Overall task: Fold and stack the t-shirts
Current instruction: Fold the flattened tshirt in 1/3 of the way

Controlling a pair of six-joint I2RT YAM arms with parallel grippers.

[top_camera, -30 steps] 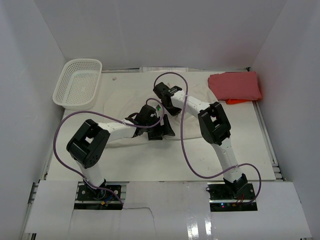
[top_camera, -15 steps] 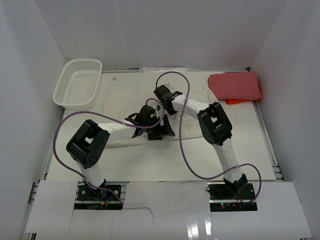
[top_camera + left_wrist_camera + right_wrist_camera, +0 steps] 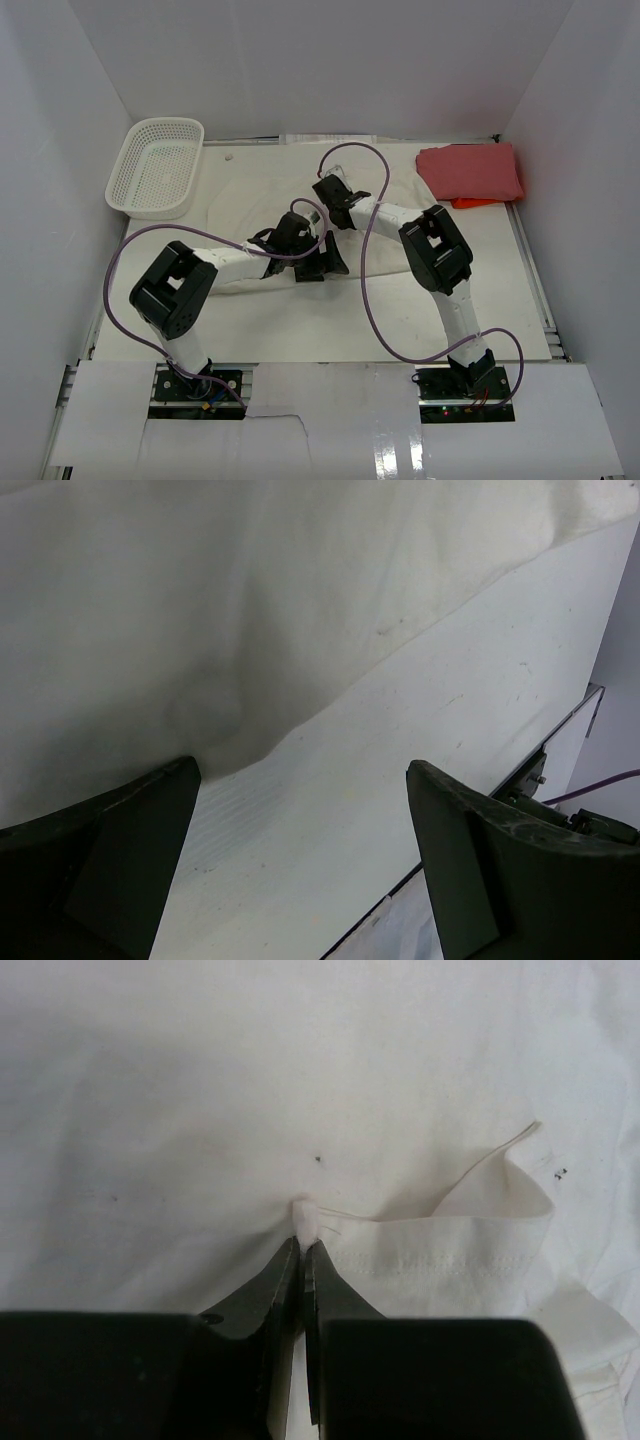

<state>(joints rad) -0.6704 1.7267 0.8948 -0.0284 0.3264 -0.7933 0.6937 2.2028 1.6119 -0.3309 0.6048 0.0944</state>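
From above, a white mesh basket [image 3: 155,168] is seen at the 10 o'clock corner of the table [image 3: 300,330], and the cream-white t-shirt [image 3: 240,205] is spread flat from beside it across the middle. The left gripper [image 3: 322,258] is poised at the shirt's near edge. Only its wrist view reveals the jaws spread wide, with cloth edge and bare table between them and nothing held. At its 12 o'clock, the right gripper [image 3: 302,1245] is shown by its own wrist view closed on a small pinch of the cream cloth, beside a turned-up stitched edge. The red t-shirt [image 3: 470,170], folded, is seen at 2 o'clock, from above only.
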